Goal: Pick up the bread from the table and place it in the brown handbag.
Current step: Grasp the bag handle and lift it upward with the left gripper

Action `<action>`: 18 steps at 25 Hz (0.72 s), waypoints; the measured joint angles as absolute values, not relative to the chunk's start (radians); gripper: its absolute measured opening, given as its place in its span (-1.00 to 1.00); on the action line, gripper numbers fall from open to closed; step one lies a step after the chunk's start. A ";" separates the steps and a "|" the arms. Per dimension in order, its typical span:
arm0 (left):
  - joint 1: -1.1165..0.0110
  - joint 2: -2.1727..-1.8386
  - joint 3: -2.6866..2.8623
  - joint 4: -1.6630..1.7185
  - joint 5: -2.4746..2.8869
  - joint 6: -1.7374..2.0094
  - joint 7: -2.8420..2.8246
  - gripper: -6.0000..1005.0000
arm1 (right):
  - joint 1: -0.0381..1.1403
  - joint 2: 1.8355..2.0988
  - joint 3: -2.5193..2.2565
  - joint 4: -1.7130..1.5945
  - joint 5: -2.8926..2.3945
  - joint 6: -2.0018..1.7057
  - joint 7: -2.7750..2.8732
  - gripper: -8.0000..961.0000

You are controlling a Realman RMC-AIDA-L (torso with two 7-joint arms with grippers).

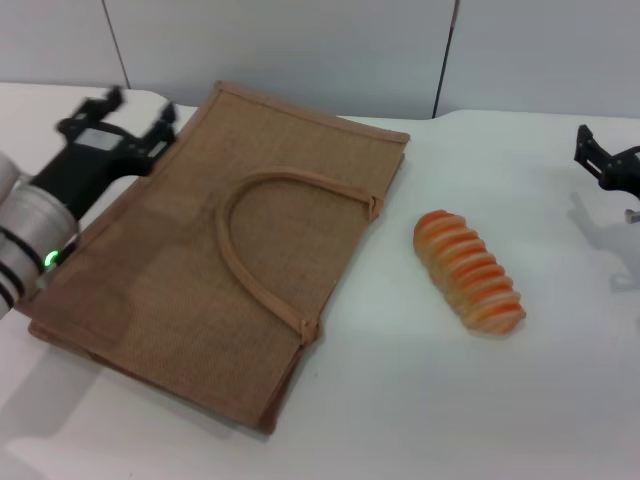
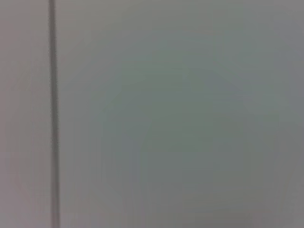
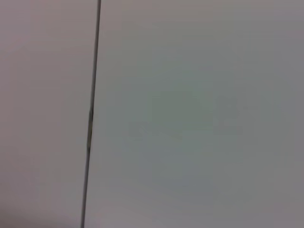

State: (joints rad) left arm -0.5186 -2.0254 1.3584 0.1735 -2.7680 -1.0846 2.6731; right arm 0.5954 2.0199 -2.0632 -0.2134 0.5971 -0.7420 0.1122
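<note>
The bread [image 1: 468, 271], a tan oval loaf with orange ridges, lies on the white table [image 1: 420, 410] right of centre. The brown handbag [image 1: 225, 260] lies flat to its left, one arched handle resting on top. My left gripper [image 1: 138, 105] hovers open and empty near the bag's left edge. At the right edge of the head view, my right gripper [image 1: 602, 155] sits well beyond the bread and apart from it. Both wrist views show only grey wall panels.
A grey panelled wall [image 1: 300, 50] stands behind the table's far edge. Bare tabletop shows in front of the bag and all around the bread. A dark panel seam [image 2: 53, 114] crosses the left wrist view, and another seam [image 3: 91, 114] crosses the right wrist view.
</note>
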 joint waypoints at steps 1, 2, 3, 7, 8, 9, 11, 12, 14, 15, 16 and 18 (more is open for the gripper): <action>-0.522 -2.020 1.359 0.187 -2.719 -1.077 2.630 0.44 | 0.597 2.019 -2.063 -0.215 0.597 -0.734 0.112 0.80; -0.524 -2.014 1.358 0.202 -2.676 -1.069 2.590 0.44 | 0.598 2.018 -2.063 -0.216 0.597 -0.727 0.112 0.80; -0.524 -2.010 1.358 0.214 -2.643 -1.062 2.557 0.44 | 0.599 2.018 -2.063 -0.216 0.596 -0.723 0.112 0.80; -0.518 -1.976 1.358 0.340 -2.426 -0.992 2.307 0.44 | 0.597 2.018 -2.063 -0.215 0.595 -0.719 0.112 0.80; -0.515 -1.965 1.356 0.382 -2.365 -0.966 2.236 0.44 | 0.596 2.018 -2.063 -0.215 0.595 -0.719 0.112 0.80; -0.513 -1.956 1.353 0.420 -2.296 -0.939 2.155 0.44 | 0.596 2.017 -2.063 -0.214 0.595 -0.719 0.112 0.80; -0.511 -1.942 1.346 0.484 -2.169 -0.896 2.015 0.44 | 0.596 2.017 -2.063 -0.214 0.595 -0.719 0.112 0.80; -0.511 -1.937 1.341 0.520 -2.089 -0.872 1.941 0.44 | 0.596 2.017 -2.063 -0.213 0.595 -0.719 0.112 0.80; -0.510 -1.931 1.325 0.566 -1.981 -0.843 1.850 0.44 | 0.599 2.017 -2.063 -0.214 0.595 -0.716 0.112 0.80; -0.510 -1.930 1.307 0.588 -1.909 -0.834 1.794 0.43 | 0.601 2.017 -2.063 -0.215 0.595 -0.710 0.112 0.80; -0.510 -1.930 1.284 0.608 -1.844 -0.834 1.741 0.43 | 0.603 2.017 -2.063 -0.217 0.595 -0.704 0.112 0.80; -0.510 -1.929 1.241 0.650 -1.703 -0.838 1.642 0.42 | 0.607 2.017 -2.063 -0.221 0.595 -0.689 0.112 0.80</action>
State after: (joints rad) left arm -0.5098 -1.9295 1.2410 0.6496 -1.7032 -0.8384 1.6420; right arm 0.6069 2.0171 -2.0631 -0.2208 0.5952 -0.6890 0.1117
